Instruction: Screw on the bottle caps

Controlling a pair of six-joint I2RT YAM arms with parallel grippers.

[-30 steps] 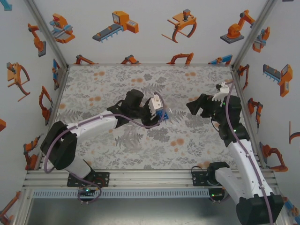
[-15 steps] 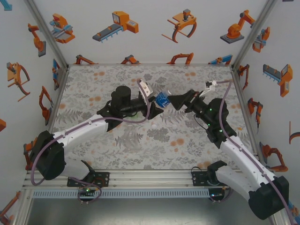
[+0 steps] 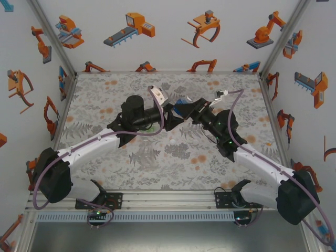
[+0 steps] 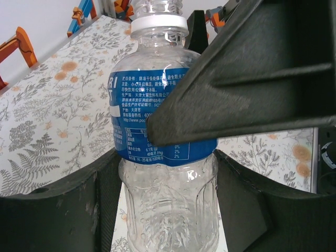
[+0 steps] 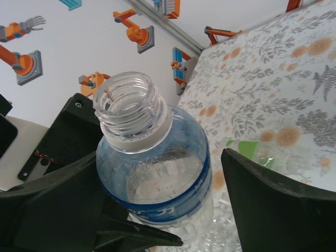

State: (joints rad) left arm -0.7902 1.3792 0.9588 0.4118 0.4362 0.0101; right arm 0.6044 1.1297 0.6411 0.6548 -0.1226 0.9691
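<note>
My left gripper (image 4: 167, 202) is shut on the lower body of a clear blue-labelled bottle (image 4: 157, 105), which it holds above the table (image 3: 105, 100). The bottle's threaded neck (image 5: 128, 107) is bare, with just a white ring below it. My right gripper (image 5: 157, 199) is open and straddles the bottle's shoulder; its right finger (image 5: 273, 199) stands clear of the plastic. From above, both grippers meet at the bottle (image 3: 182, 108) mid-table. A green-labelled bottle (image 5: 249, 149) lies on the table behind. A small white dot (image 3: 172, 141), possibly a cap, lies on the table.
White side walls with robot stickers close in the table on the left, back and right. Both arm bases are bolted to the aluminium rail (image 3: 168, 202) at the near edge. Open patterned table surface lies left and right of the arms.
The right arm has swung left from the right wall to the bottle, and its jaws now straddle it. The left arm has lifted the bottle.
</note>
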